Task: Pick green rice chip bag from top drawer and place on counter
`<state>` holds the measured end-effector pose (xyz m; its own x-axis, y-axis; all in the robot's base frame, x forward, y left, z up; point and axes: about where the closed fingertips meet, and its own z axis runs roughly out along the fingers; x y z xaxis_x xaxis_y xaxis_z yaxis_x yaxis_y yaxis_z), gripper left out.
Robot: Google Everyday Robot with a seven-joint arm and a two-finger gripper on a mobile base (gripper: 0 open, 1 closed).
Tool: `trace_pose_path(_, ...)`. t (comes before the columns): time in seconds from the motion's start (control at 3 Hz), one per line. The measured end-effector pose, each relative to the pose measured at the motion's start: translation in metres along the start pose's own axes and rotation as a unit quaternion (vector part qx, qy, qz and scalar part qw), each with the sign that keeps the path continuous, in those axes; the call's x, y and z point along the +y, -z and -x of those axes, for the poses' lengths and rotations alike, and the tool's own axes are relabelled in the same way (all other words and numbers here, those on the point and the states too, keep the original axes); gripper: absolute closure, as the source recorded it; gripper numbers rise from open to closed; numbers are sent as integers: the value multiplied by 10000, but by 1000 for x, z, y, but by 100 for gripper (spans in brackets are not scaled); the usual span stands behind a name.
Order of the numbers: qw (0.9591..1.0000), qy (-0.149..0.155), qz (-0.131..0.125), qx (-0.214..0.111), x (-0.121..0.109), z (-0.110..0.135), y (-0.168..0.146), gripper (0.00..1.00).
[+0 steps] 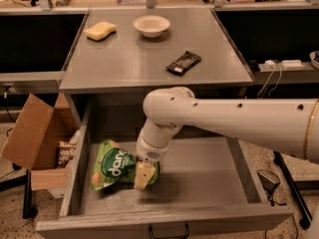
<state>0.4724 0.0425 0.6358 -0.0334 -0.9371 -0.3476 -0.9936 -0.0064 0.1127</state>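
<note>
1. The counter (134, 59) carried three things. A yellow sponge (100, 30) lay near its far left corner and a white bowl (151, 25) sat close to the middle of its far edge. A small black wrapped bar (183, 62) rested toward the right edge, nearer the front than the other two.
2. The top drawer (75, 183) stood open below the counter's front edge, reaching out toward the camera, with a dark handle (168, 230) on its front wall.
3. The green rice chip bag (115, 164) lay inside the drawer on its floor, not on the counter. It sat below the left half of the counter's front edge, close to the drawer's left wall, with its white lettering facing up.
4. The white arm (239, 123) came in from beyond the counter's right edge, passed below the front edge and bent down into the drawer.
5. The gripper (143, 176) pointed downward at the bag's right end, where its pale tip overlapped the bag's edge. Whether it was clamped on the bag or merely resting against it could not be told.
6. A cardboard box (30, 133) stood on the floor out past the counter's left edge, just beside the drawer's left wall.
</note>
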Motion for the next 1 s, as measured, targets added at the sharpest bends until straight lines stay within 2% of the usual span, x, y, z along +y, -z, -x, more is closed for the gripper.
trace_pose_path(0.33, 9999, -3, 90, -94, 1, 7, 4, 62)
trace_pose_path(0.67, 9984, 76, -306, -469, -5, 15, 53, 93)
trace_pose_path(1.0, 9939, 156, -761, -787, -9, 14, 104, 100)
